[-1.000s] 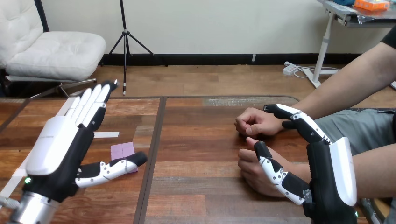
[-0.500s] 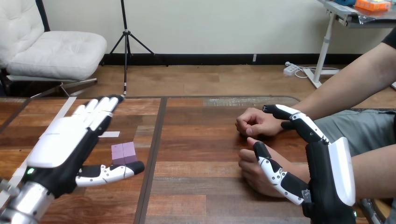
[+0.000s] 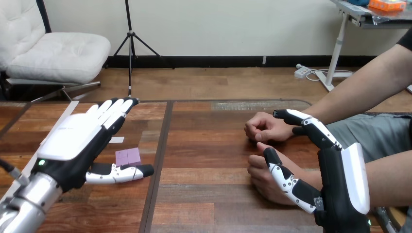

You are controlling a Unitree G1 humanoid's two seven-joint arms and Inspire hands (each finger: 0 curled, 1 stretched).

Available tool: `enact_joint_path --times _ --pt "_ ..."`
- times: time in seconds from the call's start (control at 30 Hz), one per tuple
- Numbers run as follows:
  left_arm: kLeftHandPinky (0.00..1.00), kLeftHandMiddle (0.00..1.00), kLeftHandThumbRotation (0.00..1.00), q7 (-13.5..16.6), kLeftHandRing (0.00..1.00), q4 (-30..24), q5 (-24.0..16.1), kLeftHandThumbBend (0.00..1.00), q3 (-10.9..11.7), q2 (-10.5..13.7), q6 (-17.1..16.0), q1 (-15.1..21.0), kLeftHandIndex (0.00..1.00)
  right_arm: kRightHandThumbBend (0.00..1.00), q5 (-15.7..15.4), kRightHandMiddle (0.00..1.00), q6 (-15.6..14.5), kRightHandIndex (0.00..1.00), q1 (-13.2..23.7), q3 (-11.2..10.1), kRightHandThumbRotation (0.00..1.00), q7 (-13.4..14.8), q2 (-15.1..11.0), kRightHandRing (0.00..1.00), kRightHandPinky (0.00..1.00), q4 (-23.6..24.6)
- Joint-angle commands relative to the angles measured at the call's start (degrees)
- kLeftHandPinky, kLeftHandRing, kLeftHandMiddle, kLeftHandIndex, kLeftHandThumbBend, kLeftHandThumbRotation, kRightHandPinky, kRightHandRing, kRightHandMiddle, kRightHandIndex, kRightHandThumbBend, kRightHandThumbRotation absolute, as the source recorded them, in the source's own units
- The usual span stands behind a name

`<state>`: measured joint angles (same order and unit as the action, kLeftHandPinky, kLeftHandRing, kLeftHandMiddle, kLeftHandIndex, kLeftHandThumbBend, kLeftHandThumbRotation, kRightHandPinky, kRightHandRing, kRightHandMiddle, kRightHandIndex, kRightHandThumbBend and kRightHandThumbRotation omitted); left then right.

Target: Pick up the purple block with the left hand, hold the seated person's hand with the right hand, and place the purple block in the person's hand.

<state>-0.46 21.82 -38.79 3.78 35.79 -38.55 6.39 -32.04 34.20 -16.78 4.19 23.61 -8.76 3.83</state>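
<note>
A small purple block [image 3: 128, 156] lies flat on the wooden table [image 3: 209, 145], left of the middle. My left hand [image 3: 80, 141] hovers over and just left of it, open, with straight fingers pointing toward the far edge and the thumb [image 3: 121, 173] stretched along the block's near side. At the right, my right hand [image 3: 342, 179] is open. Its thumb [image 3: 284, 177] lies over the person's nearer hand [image 3: 262, 179], and its fingers [image 3: 311, 127] reach past the wrist of the person's farther hand [image 3: 265, 127], a loose fist on the table. I see no finger curled round either.
A short strip of white tape [image 3: 116, 140] lies on the table just beyond the block, and a longer strip [image 3: 65, 114] runs along the left. A dark seam [image 3: 163, 160] crosses the table from front to back beside the block. The person's forearms fill the right side.
My left hand has dropped and tipped forward, its fingers now lower and further over the table, the thumb nearer the block. The right hand and the person's hands have stayed put.
</note>
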Motion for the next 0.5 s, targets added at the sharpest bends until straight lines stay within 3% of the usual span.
enact_joint_path --times 0.0,0.47 --pt "1.00 1.00 0.70 0.04 1.00 2.58 1.58 0.83 -1.77 2.23 -0.02 5.00 1.00 0.39 0.62 0.77 -0.34 0.72 2.59 -0.44 0.08 -0.31 0.33 0.75 0.69 1.04" --pt "1.00 1.00 0.71 -1.26 1.00 8.42 4.21 0.83 -5.21 2.55 -1.12 9.32 1.00 0.39 1.26 0.77 -0.98 0.72 2.66 -0.47 0.08 -0.91 0.50 0.75 0.69 1.31"
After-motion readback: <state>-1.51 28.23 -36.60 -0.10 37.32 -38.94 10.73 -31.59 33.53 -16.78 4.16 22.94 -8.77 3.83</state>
